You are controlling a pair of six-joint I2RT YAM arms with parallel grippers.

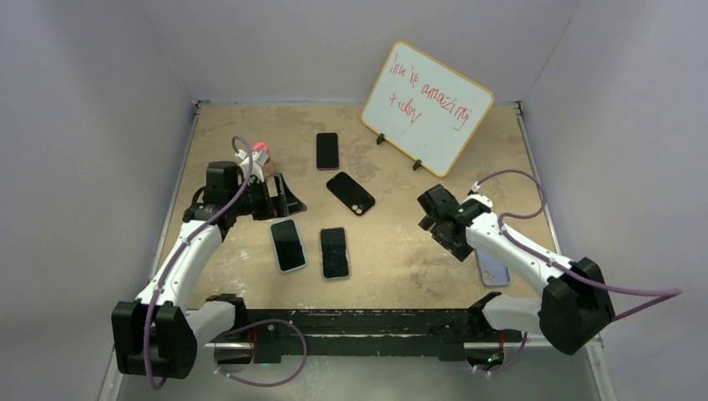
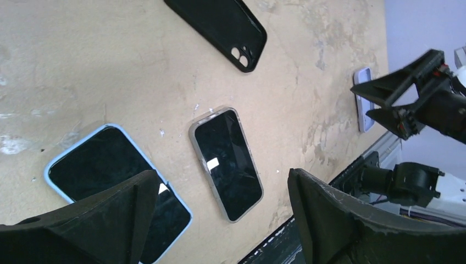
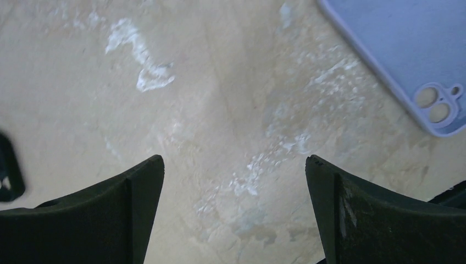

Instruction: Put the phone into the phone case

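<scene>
Left wrist view: left gripper (image 2: pixel 221 175) spread and empty over the phone (image 2: pixel 99 165), which lies seated in the blue case (image 2: pixel 74 144); right gripper (image 3: pixel 234 159) likewise spread. The black and lavender cases still lie empty — next move: move the right gripper on and close it

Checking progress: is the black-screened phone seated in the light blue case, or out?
In. The light blue case rims the black-screened phone on all sides in the top view.
</scene>
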